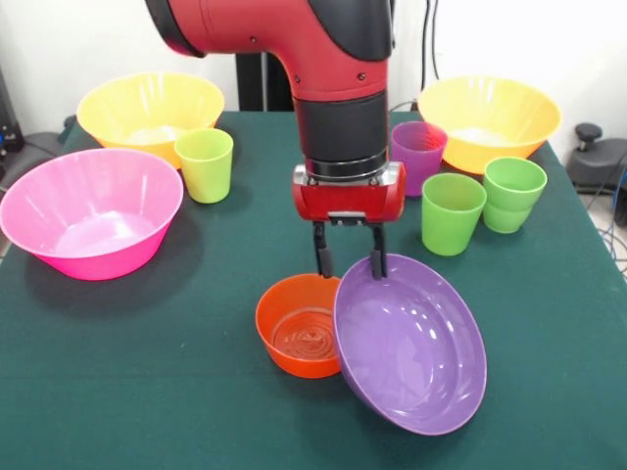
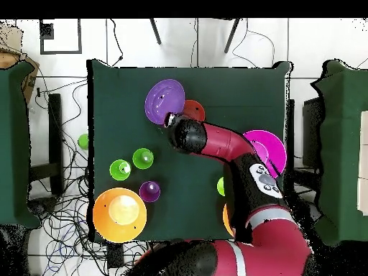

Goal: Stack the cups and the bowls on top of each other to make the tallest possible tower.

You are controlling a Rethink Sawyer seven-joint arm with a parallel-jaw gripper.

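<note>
The table (image 1: 118, 392) is covered with dark green cloth. Resting directly on it in the front view:

- big pink bowl (image 1: 91, 211), left side
- orange-yellow bowl (image 1: 149, 104), far left corner
- yellow-green cup (image 1: 205, 164), just beside both of these bowls
- second orange-yellow bowl (image 1: 489, 111), far right corner
- translucent purple cup (image 1: 418, 155), near that bowl
- green cup (image 1: 453, 212) and stacked green cups (image 1: 512, 193), right side, close together
- small orange bowl (image 1: 299, 323), near centre front
</note>
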